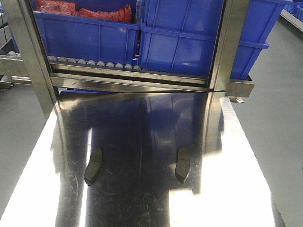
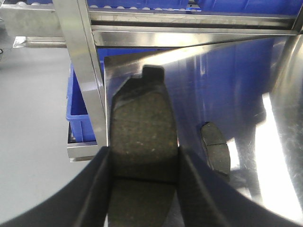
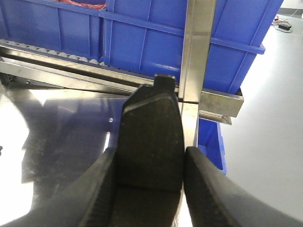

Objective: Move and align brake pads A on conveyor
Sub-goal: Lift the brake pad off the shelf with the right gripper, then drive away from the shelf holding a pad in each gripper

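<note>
One brake pad (image 2: 139, 118) is pinched between the fingers of the left gripper (image 2: 142, 163), and a second brake pad (image 3: 151, 123) is clamped the same way in the right gripper (image 3: 150, 158). A third pad (image 1: 93, 165) and a fourth pad (image 1: 182, 163) lie flat on the shiny steel table (image 1: 142, 208), well apart from each other, before the blue bins (image 1: 180, 47).

Left pad (image 1: 93, 165), right pad (image 1: 182, 163) lying flat on table (image 1: 142, 123); third pad (image 2: 142, 127) sitting in left gripper (image 2: 143, 152), fourth pad (image 3: 151, 127) in right gripper (image 3: 150, 152).
</note>
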`<state>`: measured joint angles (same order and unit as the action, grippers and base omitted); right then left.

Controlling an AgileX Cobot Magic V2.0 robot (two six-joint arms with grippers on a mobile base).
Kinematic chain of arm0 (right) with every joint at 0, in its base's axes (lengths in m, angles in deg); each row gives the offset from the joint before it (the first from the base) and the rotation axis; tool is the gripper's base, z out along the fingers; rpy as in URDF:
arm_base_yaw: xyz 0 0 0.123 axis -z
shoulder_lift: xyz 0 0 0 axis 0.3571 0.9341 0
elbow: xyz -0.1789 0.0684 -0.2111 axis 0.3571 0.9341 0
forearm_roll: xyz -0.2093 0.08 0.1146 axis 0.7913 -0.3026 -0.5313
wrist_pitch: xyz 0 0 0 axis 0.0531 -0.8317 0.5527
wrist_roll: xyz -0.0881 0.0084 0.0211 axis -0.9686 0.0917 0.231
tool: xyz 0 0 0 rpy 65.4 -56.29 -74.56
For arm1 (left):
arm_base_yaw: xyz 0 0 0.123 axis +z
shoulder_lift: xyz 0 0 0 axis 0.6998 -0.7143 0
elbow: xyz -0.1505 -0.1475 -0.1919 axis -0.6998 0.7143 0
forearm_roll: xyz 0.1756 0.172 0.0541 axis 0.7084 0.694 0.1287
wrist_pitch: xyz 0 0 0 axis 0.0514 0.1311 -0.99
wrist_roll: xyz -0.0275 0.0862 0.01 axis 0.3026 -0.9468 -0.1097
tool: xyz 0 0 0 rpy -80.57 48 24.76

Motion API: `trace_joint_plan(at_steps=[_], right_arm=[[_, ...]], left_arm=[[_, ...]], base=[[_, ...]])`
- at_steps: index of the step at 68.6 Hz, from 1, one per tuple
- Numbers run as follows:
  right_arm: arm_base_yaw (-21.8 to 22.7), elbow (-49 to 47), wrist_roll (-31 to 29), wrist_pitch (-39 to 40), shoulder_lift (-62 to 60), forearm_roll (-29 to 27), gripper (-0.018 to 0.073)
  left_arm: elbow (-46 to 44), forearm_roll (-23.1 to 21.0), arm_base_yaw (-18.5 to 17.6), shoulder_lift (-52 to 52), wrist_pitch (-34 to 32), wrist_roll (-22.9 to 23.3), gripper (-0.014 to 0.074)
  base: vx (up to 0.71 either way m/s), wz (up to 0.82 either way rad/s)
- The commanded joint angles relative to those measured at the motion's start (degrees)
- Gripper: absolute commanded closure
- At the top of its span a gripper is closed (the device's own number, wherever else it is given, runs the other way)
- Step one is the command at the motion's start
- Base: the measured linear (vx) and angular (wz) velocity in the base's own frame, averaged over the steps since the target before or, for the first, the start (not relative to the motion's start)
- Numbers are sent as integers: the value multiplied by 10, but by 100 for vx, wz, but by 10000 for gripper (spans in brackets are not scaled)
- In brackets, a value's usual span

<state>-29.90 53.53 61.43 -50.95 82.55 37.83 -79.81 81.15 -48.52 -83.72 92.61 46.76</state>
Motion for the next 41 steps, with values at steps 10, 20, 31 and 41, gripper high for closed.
trace_joint_plan(at_steps=[10, 20, 31, 41], right_arm=[[3, -18, -2, 53, 3, 0, 566], [3, -18, -2, 53, 3, 0, 566], [3, -18, -2, 53, 3, 0, 566], [3, -18, -2, 53, 3, 0, 566]], left_arm=[[-17, -6, -4, 1, -56, 3, 603], [-17, -6, -4, 1, -56, 3, 603], [-17, -6, -4, 1, -56, 3, 603], [-17, -6, -4, 1, -56, 3, 603]], base=[[-1, 5], [-4, 19], [-9, 41], [-14, 60]])
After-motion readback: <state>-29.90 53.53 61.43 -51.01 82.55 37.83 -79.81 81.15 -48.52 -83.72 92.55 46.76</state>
